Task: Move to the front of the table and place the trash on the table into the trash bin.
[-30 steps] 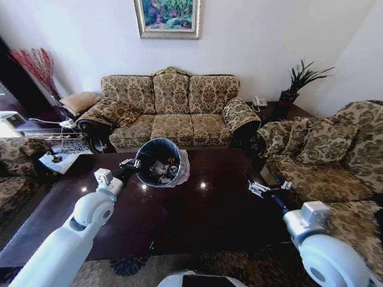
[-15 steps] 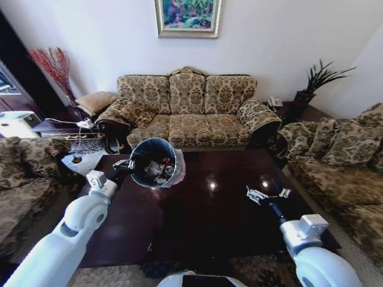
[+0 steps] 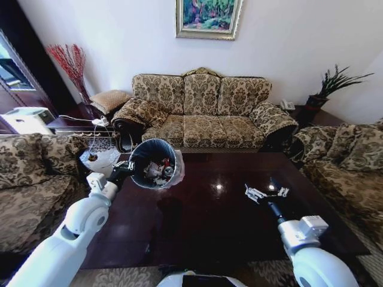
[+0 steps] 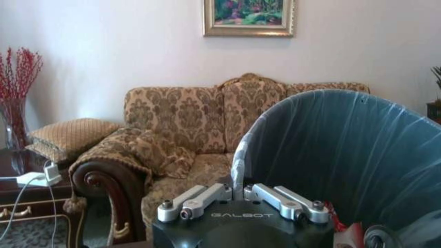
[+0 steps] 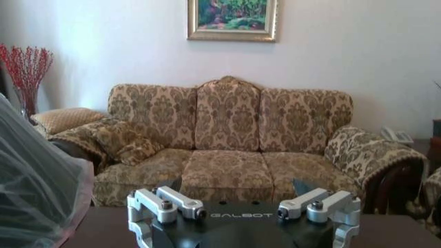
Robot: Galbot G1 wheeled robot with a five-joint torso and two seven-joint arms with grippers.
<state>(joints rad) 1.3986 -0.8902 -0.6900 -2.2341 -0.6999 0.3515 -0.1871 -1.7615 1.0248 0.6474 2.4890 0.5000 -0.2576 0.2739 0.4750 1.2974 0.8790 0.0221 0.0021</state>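
The black trash bin (image 3: 154,162) with its whitish liner hangs tilted over the left part of the dark glossy table (image 3: 203,227), its mouth turned toward me. Inside lies the trash (image 3: 158,171): white crumpled bits and red-and-white pieces. My left gripper (image 3: 124,169) is shut on the bin's rim. The left wrist view shows that gripper (image 4: 239,194) pinching the lined rim of the bin (image 4: 344,155). My right gripper (image 3: 263,192) hovers open over the table's right half with nothing in it. In the right wrist view the right gripper (image 5: 240,235) stands wide apart, with the bin's liner (image 5: 34,196) beside it.
A patterned three-seat sofa (image 3: 206,113) stands behind the table, with matching sofas at left (image 3: 36,179) and right (image 3: 350,161). A small cluttered side table (image 3: 99,156) sits at the table's far left corner. A potted plant (image 3: 332,86) stands at the back right.
The whole picture has shifted to the right, so the camera has turned. Both arms keep their poses, and the bin stays held in my left gripper.
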